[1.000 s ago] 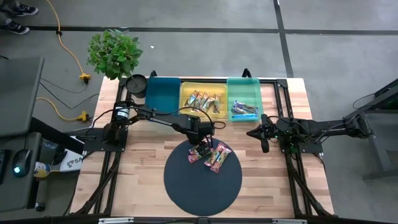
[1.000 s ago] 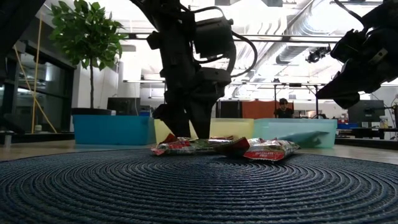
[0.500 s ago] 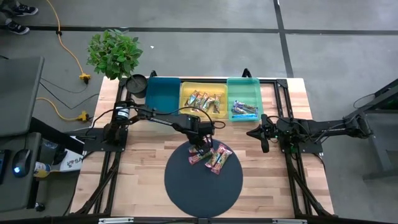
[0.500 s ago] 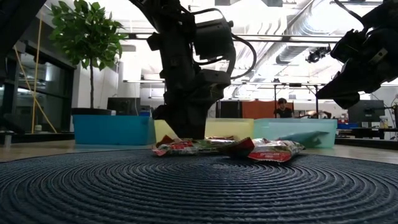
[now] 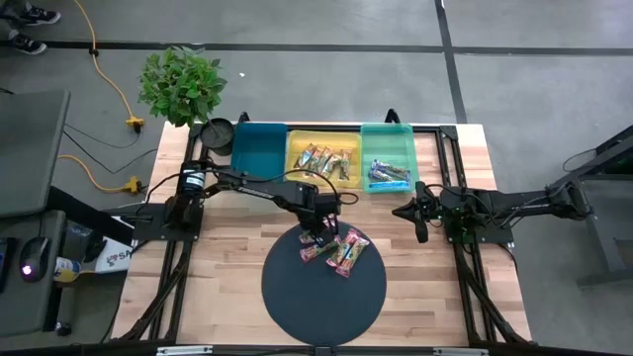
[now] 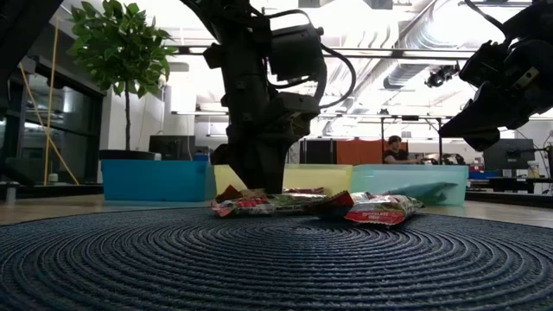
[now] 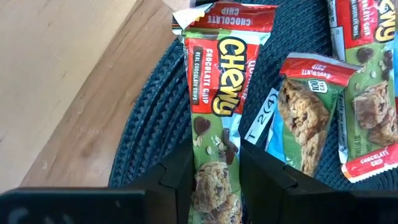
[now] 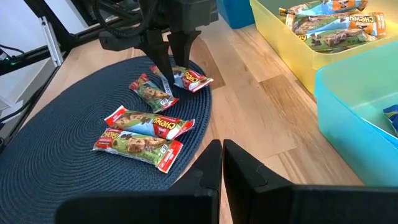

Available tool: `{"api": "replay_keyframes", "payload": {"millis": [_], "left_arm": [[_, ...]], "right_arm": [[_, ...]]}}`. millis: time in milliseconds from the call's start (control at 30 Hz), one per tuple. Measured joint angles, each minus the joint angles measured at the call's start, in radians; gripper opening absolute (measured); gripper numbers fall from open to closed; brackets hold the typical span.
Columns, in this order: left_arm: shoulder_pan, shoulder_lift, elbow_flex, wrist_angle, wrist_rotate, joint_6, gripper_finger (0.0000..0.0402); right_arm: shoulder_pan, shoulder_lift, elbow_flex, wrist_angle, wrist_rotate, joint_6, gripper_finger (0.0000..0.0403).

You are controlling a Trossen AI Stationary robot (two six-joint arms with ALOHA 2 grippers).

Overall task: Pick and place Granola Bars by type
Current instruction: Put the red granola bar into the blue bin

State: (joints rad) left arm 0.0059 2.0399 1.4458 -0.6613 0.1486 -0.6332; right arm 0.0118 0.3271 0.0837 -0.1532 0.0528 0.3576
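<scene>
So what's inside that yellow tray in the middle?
The yellow tray holds several orange-tan granola bars, heaped toward one side. Whatever lies beneath that heap is covered, and the exact count isn't clear.

left tool (image 5: 318, 235) clamped low, right tool (image 5: 419, 223) closed.

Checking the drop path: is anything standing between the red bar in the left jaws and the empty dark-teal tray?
Nothing visible does. The left gripper grips the red Chewy bar at the mat's back edge; only bare wood lies before the dark-teal tray.

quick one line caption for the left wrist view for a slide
Left gripper closed around a red-and-green Chewy bar at the dark mat's edge.
</scene>
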Motion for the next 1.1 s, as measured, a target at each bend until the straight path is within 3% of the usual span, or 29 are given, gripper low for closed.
{"api": "replay_keyframes", "payload": {"millis": [267, 433, 900, 1100], "left_arm": [[0.0, 0.0, 0.173, -0.169, -0.082, 0.087, 0.011], [0.0, -0.001, 0.357, -0.244, -0.138, 0.154, 0.011], [-0.007, -0.003, 0.897, -0.263, -0.233, 0.365, 0.011], [-0.006, -0.072, 0.881, -0.202, -0.253, 0.394, 0.011]], "right_arm": [[0.0, 0.0, 0.0, 0.0, 0.0, 0.0, 0.0], [0.0, 0.0, 0.0, 0.0, 0.0, 0.0, 0.0], [0.0, 0.0, 0.0, 0.0, 0.0, 0.0, 0.0], [0.0, 0.0, -0.001, 0.0, 0.0, 0.0, 0.0]]}}
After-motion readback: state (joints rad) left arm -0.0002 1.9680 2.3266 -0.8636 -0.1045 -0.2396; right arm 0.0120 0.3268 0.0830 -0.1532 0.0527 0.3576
